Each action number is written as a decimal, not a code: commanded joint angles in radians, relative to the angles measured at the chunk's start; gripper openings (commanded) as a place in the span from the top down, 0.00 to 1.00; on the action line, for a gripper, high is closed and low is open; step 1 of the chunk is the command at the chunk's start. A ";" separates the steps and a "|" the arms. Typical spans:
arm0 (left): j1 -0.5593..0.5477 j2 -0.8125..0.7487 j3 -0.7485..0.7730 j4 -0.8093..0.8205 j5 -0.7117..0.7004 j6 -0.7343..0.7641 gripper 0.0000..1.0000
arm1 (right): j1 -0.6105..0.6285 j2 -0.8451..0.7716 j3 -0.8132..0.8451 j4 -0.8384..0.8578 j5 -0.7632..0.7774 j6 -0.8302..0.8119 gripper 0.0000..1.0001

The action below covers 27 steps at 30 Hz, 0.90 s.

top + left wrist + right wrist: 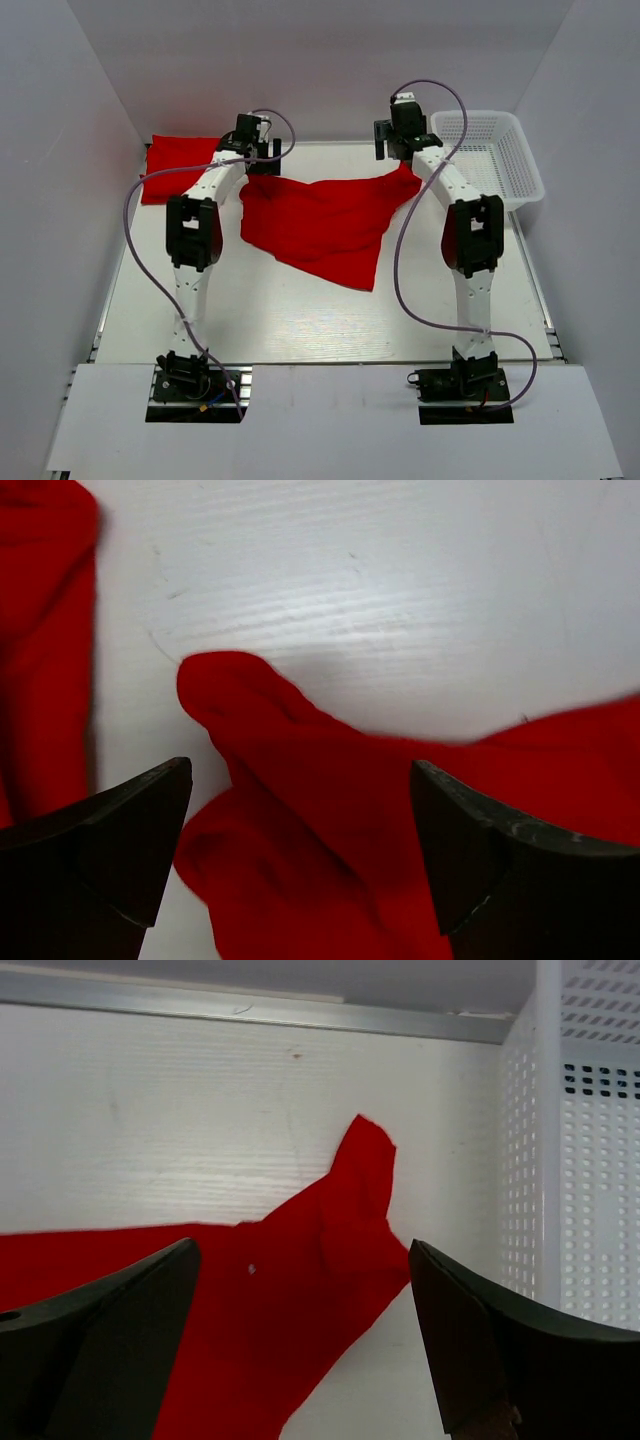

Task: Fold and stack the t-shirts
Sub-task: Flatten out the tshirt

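A loose red t-shirt (325,225) lies spread and rumpled in the middle of the table. A second red t-shirt (178,168) lies folded at the back left. My left gripper (258,150) is open above the loose shirt's left corner (300,810), its dark fingers (110,850) on either side of the bunched cloth. My right gripper (400,140) is open above the shirt's right corner (330,1250), which tapers to a point near the basket. The folded shirt shows at the left edge of the left wrist view (40,640).
A white plastic mesh basket (490,155) stands at the back right, its wall close to my right gripper (560,1160). White walls enclose the table on three sides. A metal rail (250,1010) runs along the table's far edge.
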 commanded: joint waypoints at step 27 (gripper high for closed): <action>-0.517 -0.614 -0.824 0.010 -0.214 0.105 0.00 | 0.058 -1.024 -1.199 -0.049 -0.468 0.267 0.10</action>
